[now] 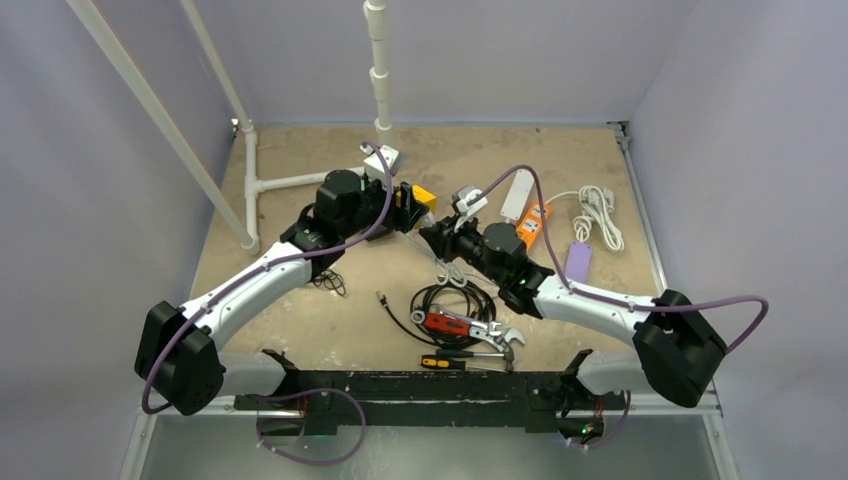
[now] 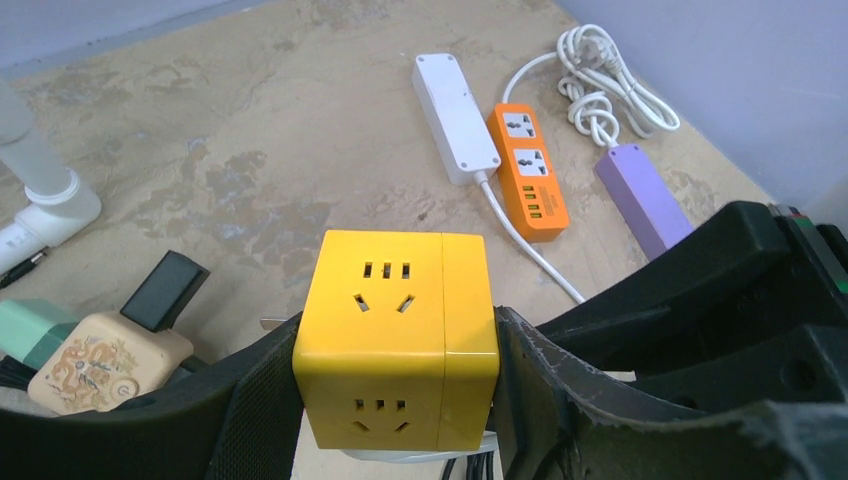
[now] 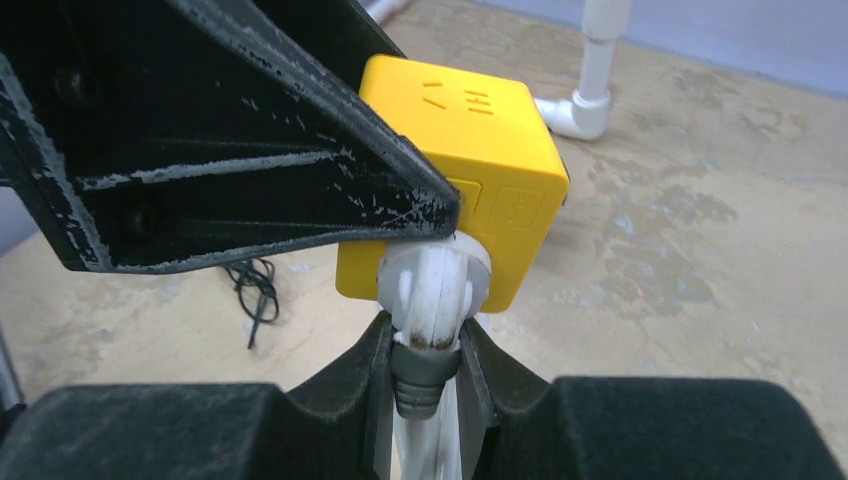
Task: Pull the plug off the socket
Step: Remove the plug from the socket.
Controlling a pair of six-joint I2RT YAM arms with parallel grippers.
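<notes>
- Left hand [image 2: 396, 435] clamping yellow cube socket [image 2: 395, 320] by two opposite sides; fingers standing partly apart, cube filling gap.
- Right hand [image 3: 428, 385] pinching white plug [image 3: 432, 285] at neck, fingers nearly together.
- Plug sitting seated in cube face turned toward right hand, not yet out.
- Cube appearing raised off bench [image 2: 250, 120], mid-bench between arms.
- White power strip [image 2: 455, 118], orange power strip [image 2: 528, 170], purple strip [image 2: 640, 195] lying well apart toward right edge.
- Beige adapter [image 2: 95, 362] lying near on left.
- Bare bench showing beyond cube.
</notes>
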